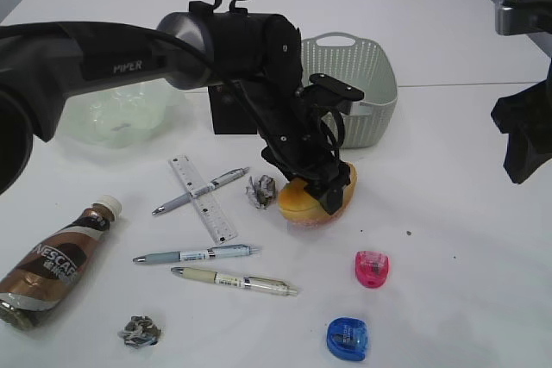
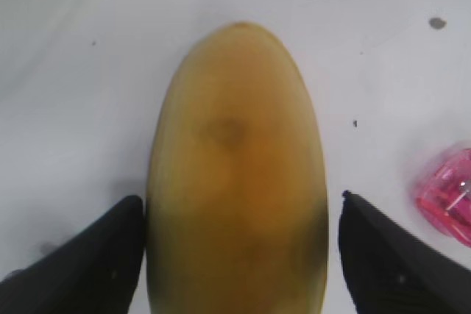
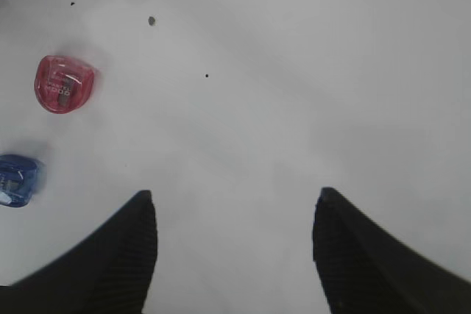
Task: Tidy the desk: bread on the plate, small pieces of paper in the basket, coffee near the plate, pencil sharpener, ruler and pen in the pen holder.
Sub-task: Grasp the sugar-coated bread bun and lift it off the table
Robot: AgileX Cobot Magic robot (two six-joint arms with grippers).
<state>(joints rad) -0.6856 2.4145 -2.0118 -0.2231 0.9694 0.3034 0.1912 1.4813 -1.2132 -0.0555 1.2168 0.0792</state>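
The left gripper is reaching down over the bread, an oval golden roll lying on the white table just in front of the pale woven basket. In the left wrist view its two dark fingers are sitting on either side of the roll, the left one touching it and the right one showing a thin gap, so the jaws are spread about the width of the bread and it is unclear whether they are squeezing it yet. The right gripper is hovering wide open over bare table with nothing between its fingers. A clear plate is resting at the back left, well apart from the bread. A crumpled paper scrap is lying just left of the roll, another near the front edge. The ruler and three pens are lying in the middle, the coffee bottle on its side at the left, and the pink sharpener and blue sharpener at the front right.
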